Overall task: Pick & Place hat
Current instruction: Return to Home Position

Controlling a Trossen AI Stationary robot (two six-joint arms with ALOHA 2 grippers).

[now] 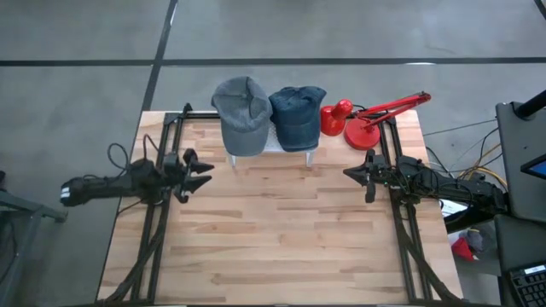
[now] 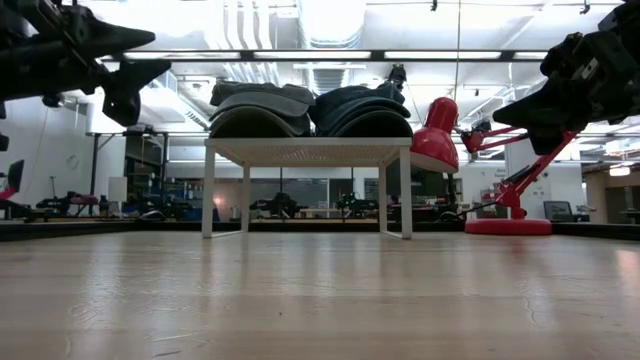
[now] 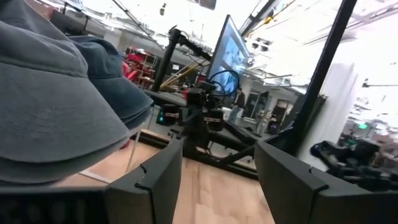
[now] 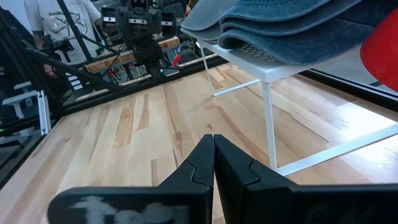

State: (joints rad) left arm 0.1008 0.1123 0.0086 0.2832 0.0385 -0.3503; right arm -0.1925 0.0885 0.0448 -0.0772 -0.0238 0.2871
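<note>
Two caps lie on a small white stand [image 1: 313, 153] at the table's far edge: a grey cap [image 1: 241, 115] on its left part and a blue denim cap [image 1: 298, 114] on its right part, both resting crown up on the stand's top [image 2: 300, 150]. My left gripper [image 1: 203, 173] hovers open above the table's left side, near the stand's left legs, pointing right; the grey cap [image 3: 50, 106] fills the left part of its wrist view. My right gripper [image 1: 347, 173] is shut and hovers at the right side, pointing left toward the stand [image 4: 273, 68].
A red desk lamp [image 1: 363, 124] stands right of the stand at the far right corner. Black arm frames [image 1: 162, 222] run along the left and right sides. Bare wooden table [image 1: 281, 239] spreads between the arms and toward the near edge.
</note>
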